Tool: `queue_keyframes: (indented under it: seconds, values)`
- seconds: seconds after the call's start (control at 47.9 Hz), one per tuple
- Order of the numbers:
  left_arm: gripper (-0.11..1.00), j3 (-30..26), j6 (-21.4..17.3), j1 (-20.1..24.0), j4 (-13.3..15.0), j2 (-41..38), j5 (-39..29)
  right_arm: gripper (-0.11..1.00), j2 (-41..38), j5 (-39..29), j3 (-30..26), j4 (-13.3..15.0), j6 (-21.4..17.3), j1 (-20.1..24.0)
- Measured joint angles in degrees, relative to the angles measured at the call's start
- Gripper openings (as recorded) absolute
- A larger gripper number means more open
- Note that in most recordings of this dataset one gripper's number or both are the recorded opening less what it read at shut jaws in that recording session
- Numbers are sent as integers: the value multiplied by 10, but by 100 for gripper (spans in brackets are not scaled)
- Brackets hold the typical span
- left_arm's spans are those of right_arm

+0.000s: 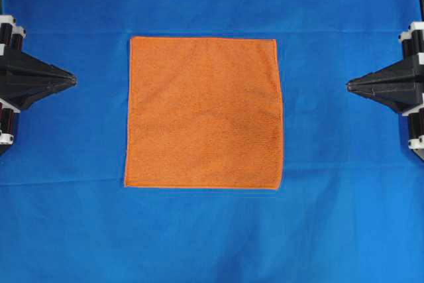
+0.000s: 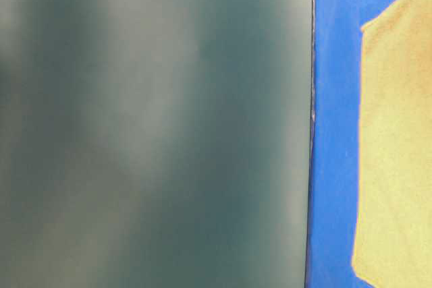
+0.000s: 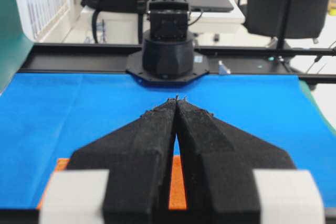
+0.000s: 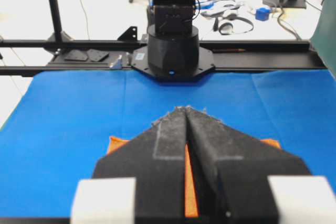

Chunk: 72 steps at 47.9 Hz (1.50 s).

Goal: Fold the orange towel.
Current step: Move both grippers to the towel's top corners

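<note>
We see the left gripper [image 1: 71, 80] at the left edge of the blue cloth [image 1: 344, 230], its two black fingers pressed together to a point and holding nothing. The right gripper [image 1: 351, 85] mirrors it at the right edge, also drawn shut and empty. Both tips point inward, toward each other and toward the middle of the cloth, and both sit clear of the towel with bare blue showing between. Each arm is tucked back at its own edge in a matching, level resting pose, with only the gripper and a little of the wrist reaching into the overhead view. Between them lies the orange towel [image 1: 204, 112], spread flat and unfolded at the centre of the cloth, roughly square, its edges running nearly parallel to the cloth's edges. Its left and right hems face the two grippers, so we judge neither arm clearly nearer. From each wrist view we look down the closed fingers [image 3: 157, 145] at the opposite arm's base [image 3: 168, 51] on the far side, with a strip of orange showing below the fingertips. The table-level view is mostly blocked by a blurred dark panel [image 2: 155, 126]. In our judgement no fold has begun.
</note>
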State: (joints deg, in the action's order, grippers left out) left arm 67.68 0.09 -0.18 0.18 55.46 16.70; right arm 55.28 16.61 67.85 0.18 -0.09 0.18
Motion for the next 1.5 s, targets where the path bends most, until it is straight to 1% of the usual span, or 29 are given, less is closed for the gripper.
queue_keyframes:
  seconds: [0.104,0.188,0.293,0.418,0.543,0.564,0.606,0.648,0.669,0.752,0.773,0.857,0.899,0.94,1.045,1.233,1.379,1.505]
  values:
    - [0,0,13,0,16,-4,-20,0,-7,-6,-5,-4,-2,-6]
    - [0,0,14,0,18,-12,-33,0,-23,-27,-18,-11,-6,-18]
    - [0,1,14,10,18,-24,-45,0,-56,-55,-36,-20,-17,-50]
    - [0,3,14,52,19,-53,-56,0,-104,-71,-48,-24,-30,-94]
    - [1,6,14,98,19,-94,-58,1,-171,-75,-62,-24,-42,-145]
    - [3,6,14,109,19,-104,-58,1,-183,-76,-64,-24,-44,-153]
    - [8,6,15,125,19,-121,-57,1,-204,-79,-68,-24,-46,-167]
    - [17,6,16,139,18,-141,-55,1,-222,-82,-73,-24,-47,-179]
    - [22,6,16,144,19,-149,-54,3,-233,-84,-76,-24,-47,-185]
    - [47,6,17,171,20,-185,-43,27,-287,-97,-97,-24,-47,-207]
    - [56,6,20,180,21,-198,-37,33,-301,-100,-101,-24,-47,-212]
    - [79,6,33,207,21,-236,-22,56,-351,-109,-118,-24,-47,-231]
    - [88,6,39,220,21,-261,-14,60,-376,-110,-125,-24,-47,-239]
    - [92,5,43,229,22,-282,-4,59,-400,-111,-130,-23,-47,-247]
    - [92,5,42,248,21,-341,21,56,-459,-110,-144,-19,-44,-263]
    - [92,-7,42,272,21,-445,74,56,-529,-101,-163,-13,-44,-286]
    - [92,-29,38,287,21,-521,107,56,-568,-82,-171,-11,-43,-292]
    - [92,-49,36,293,21,-570,118,56,-596,-74,-176,-11,-43,-293]
